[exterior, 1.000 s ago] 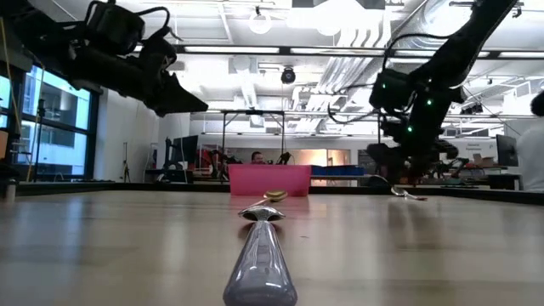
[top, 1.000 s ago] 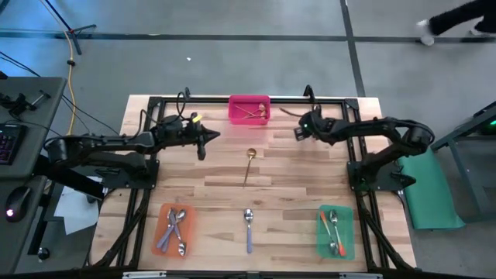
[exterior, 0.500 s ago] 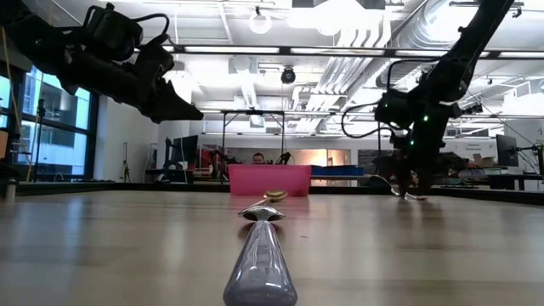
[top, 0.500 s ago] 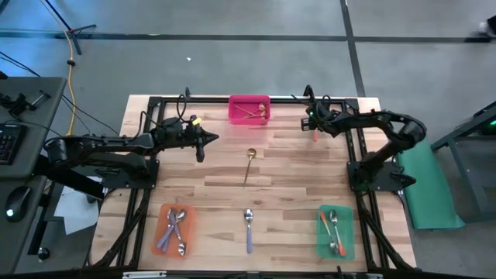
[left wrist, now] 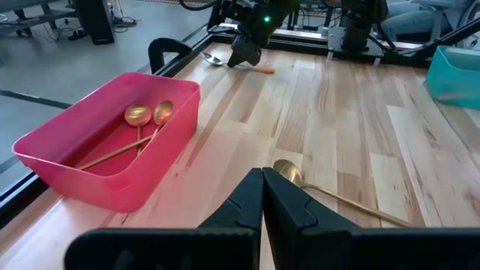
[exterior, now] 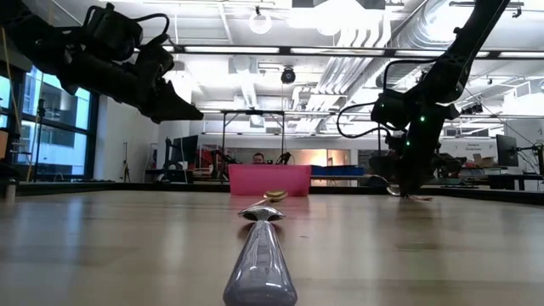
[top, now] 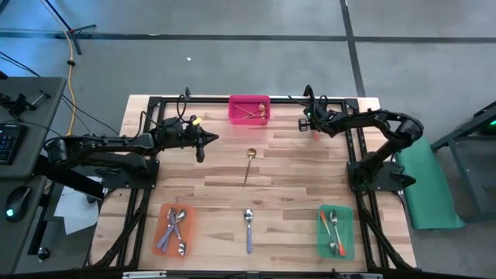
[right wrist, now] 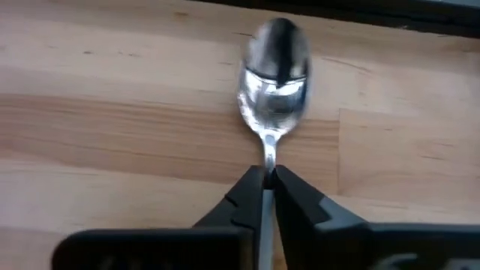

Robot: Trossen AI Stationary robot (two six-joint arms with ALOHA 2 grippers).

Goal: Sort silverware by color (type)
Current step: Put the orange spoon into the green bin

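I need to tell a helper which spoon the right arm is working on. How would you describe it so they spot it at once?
Start at the pink bin at the table's far edge and look toward the right arm's side, to the far corner. There the right gripper is shut on the neck of a spoon lying on the wood. Its orange-pink handle sets it apart from the gold spoon lying mid-table.

A lab: exposed ceiling ducts [exterior: 357,51]; monitors on desks [exterior: 507,151]; grey concrete floor [top: 232,62].

Grey floor [top: 232,54] with dark seams around the wooden table [top: 294,182]; a desk [top: 23,116] at one side. Beyond, ceiling lights [exterior: 260,24] and pipes [exterior: 365,51]; a tall window [exterior: 47,127].
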